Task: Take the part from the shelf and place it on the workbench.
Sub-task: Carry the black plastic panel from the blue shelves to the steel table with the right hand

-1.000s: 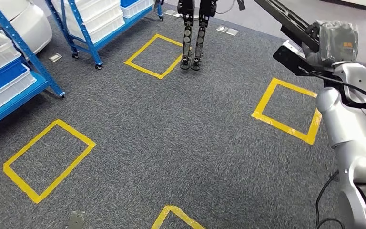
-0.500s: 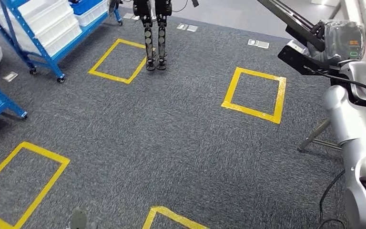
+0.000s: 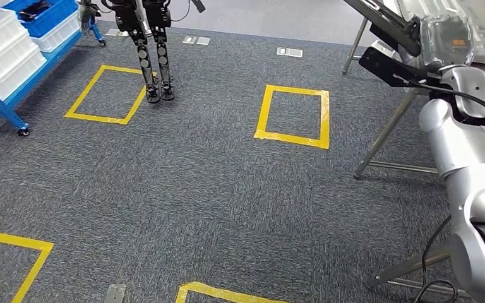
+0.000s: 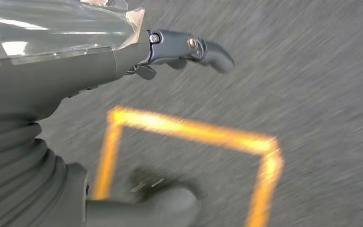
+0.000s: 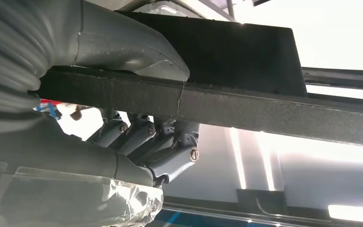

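My right hand (image 3: 441,45) is raised at the upper right of the head view and grips a long black part (image 3: 388,68), which sticks out to the left. In the right wrist view the thumb (image 5: 127,45) lies over the black part (image 5: 246,66) and the fingers (image 5: 144,139) curl under it. My left hand (image 4: 75,75) hangs over the grey carpet with its fingers (image 4: 210,49) and thumb (image 4: 170,205) apart and nothing between them. The blue shelf (image 3: 9,95) with white bins (image 3: 0,47) stands far left. The workbench's grey metal legs (image 3: 385,132) rise at the right.
Yellow tape squares (image 3: 293,117) mark the grey carpet. Another robot's dark legs (image 3: 153,63) stand beside the far left square (image 3: 104,95). A blue bin (image 3: 38,11) sits on the shelf. A black cable (image 3: 432,252) hangs by my right arm. Small floor plates (image 3: 289,52) lie at the back.
The whole view has swung to the right: the shelves and tape squares slide left and the workbench's legs come in at the right. My right hand keeps its hold on the black part.
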`<action>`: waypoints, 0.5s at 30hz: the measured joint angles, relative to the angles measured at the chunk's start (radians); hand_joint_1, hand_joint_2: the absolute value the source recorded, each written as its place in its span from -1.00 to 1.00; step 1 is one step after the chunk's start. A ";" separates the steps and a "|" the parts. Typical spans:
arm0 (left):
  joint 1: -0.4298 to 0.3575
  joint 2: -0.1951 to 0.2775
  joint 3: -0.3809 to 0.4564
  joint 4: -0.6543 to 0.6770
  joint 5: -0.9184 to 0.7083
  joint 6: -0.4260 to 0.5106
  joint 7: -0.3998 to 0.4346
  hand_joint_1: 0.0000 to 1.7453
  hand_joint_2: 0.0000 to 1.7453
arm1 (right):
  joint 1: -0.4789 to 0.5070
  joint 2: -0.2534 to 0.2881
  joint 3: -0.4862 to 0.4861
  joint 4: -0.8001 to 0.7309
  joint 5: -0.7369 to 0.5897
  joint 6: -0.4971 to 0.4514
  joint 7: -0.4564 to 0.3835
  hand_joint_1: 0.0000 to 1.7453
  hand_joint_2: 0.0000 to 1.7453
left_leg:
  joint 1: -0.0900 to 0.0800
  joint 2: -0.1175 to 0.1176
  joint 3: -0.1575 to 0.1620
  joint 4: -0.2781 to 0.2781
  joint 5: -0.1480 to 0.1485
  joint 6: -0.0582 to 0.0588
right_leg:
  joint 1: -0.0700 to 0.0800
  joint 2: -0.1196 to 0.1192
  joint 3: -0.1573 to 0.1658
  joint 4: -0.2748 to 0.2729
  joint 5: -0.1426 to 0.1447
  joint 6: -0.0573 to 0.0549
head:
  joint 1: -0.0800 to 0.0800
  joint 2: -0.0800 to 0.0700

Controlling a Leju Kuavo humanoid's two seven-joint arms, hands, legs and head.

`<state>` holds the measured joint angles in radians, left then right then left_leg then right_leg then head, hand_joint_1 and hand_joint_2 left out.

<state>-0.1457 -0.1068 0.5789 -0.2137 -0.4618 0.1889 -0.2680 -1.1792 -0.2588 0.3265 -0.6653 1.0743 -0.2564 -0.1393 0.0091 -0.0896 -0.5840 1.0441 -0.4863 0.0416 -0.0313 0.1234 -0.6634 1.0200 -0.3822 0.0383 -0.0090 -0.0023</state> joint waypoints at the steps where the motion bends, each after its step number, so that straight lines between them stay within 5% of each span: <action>1: 0.004 0.000 -0.004 0.002 -0.011 -0.044 0.045 -1.00 1.00 | -0.005 0.003 0.002 0.007 -0.001 -0.001 0.000 0.82 1.00 | -0.004 0.015 0.002 -0.005 0.004 0.002 | -0.002 0.013 -0.003 -0.005 0.006 0.008 | 0.000 0.000; 2: 0.008 0.000 -0.011 0.004 -0.023 -0.083 0.082 -1.00 1.00 | -0.007 0.005 0.003 0.013 -0.001 -0.002 0.000 0.82 1.00 | -0.005 0.029 0.005 -0.013 0.011 0.007 | -0.002 0.008 -0.006 -0.008 0.009 0.014 | 0.000 0.000; 4: 0.015 -0.001 -0.027 0.005 -0.041 -0.133 0.122 -1.00 1.00 | -0.010 0.008 0.007 0.023 -0.001 -0.005 0.000 0.82 1.00 | -0.005 0.058 0.009 -0.031 0.026 0.021 | 0.004 -0.045 -0.031 0.026 -0.011 0.014 | 0.002 0.000; 6: 0.022 -0.001 -0.037 0.006 -0.047 -0.145 0.133 -1.00 1.00 | -0.012 0.014 0.011 0.031 -0.001 -0.009 0.000 0.82 1.00 | -0.008 0.085 0.007 -0.038 0.033 0.028 | 0.009 -0.102 -0.085 0.141 -0.067 0.004 | 0.005 0.000; 8: 0.029 0.000 -0.044 0.006 -0.050 -0.149 0.138 -1.00 1.00 | -0.007 0.019 0.014 0.039 -0.002 -0.011 0.000 0.82 1.00 | -0.010 0.113 0.004 -0.037 0.033 0.029 | 0.009 -0.110 -0.129 0.254 -0.106 0.005 | 0.006 0.000; 9: 0.031 0.000 -0.046 0.007 -0.051 -0.151 0.140 -1.00 1.00 | -0.005 0.020 0.016 0.043 -0.002 -0.012 0.000 0.82 1.00 | -0.010 0.126 0.003 -0.037 0.033 0.029 | 0.009 -0.111 -0.129 0.268 -0.108 0.009 | 0.006 0.000; 11: 0.032 0.000 -0.051 0.007 -0.052 -0.154 0.141 -1.00 1.00 | -0.004 0.021 0.019 0.049 -0.002 -0.012 0.000 0.82 1.00 | -0.011 0.152 0.002 -0.036 0.033 0.028 | 0.009 -0.125 -0.068 0.180 -0.079 0.021 | 0.006 0.000; 12: 0.032 0.001 -0.053 0.007 -0.052 -0.154 0.141 -1.00 1.00 | -0.006 0.021 0.020 0.050 -0.002 -0.012 0.000 0.82 1.00 | -0.014 0.164 0.002 -0.035 0.031 0.026 | 0.012 -0.151 -0.022 0.105 -0.062 0.024 | 0.007 0.000; 15: 0.031 0.001 -0.056 0.007 -0.053 -0.155 0.142 -1.00 1.00 | -0.015 0.027 0.024 0.051 -0.003 -0.012 0.000 0.82 1.00 | -0.026 0.198 0.000 -0.030 0.025 0.015 | 0.025 -0.191 0.049 -0.019 -0.035 0.010 | 0.006 0.000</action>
<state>-0.1143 -0.1057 0.5234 -0.2065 -0.5148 0.0343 -0.1263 -1.1946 -0.2322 0.3502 -0.6141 1.0712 -0.2689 -0.1391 -0.0170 0.1082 -0.5840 1.0141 -0.4609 0.0570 -0.0059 -0.0676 -0.6149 1.0012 -0.4171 0.0481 -0.0032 -0.0023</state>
